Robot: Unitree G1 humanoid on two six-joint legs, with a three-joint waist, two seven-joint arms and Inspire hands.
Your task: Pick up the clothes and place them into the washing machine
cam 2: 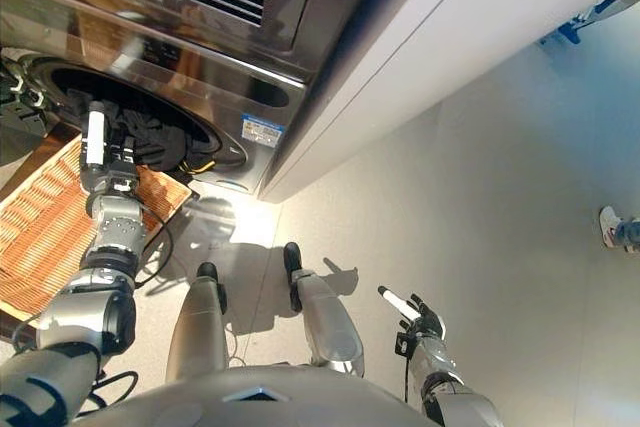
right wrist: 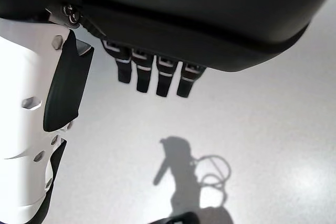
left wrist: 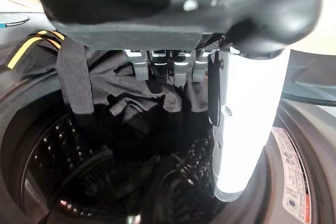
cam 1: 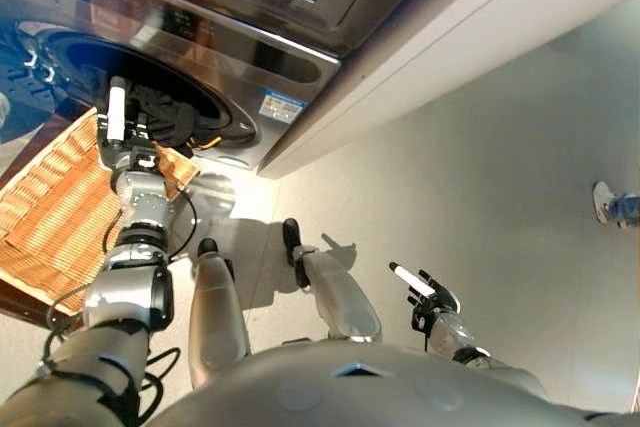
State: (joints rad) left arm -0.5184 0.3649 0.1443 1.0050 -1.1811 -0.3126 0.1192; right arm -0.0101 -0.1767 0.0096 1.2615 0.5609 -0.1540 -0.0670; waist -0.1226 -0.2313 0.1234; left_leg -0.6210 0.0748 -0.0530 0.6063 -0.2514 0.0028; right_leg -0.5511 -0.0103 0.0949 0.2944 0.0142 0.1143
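Note:
The silver washing machine (cam 1: 300,62) stands ahead on the left with its round drum mouth (left wrist: 47,145) uncovered. Black clothes (cam 1: 170,119) lie bunched in the mouth, draped over its rim, with a yellow-edged strap showing; the left wrist view shows the same black clothes (left wrist: 131,108) spilling into the drum. My left hand (cam 1: 135,147) is at the mouth, its fingers (left wrist: 173,69) straight just above the cloth and its white-covered thumb upright. My right hand (cam 1: 430,299) hangs low on the right over bare floor, its fingers (right wrist: 152,77) relaxed and holding nothing.
A wicker basket (cam 1: 45,212) sits on a dark wooden stand directly below the drum mouth, under my left arm. The machine's open door (cam 1: 20,72) shows at the far left. A white wall (cam 1: 470,47) runs beside the machine. A person's shoe (cam 1: 603,202) is at the far right.

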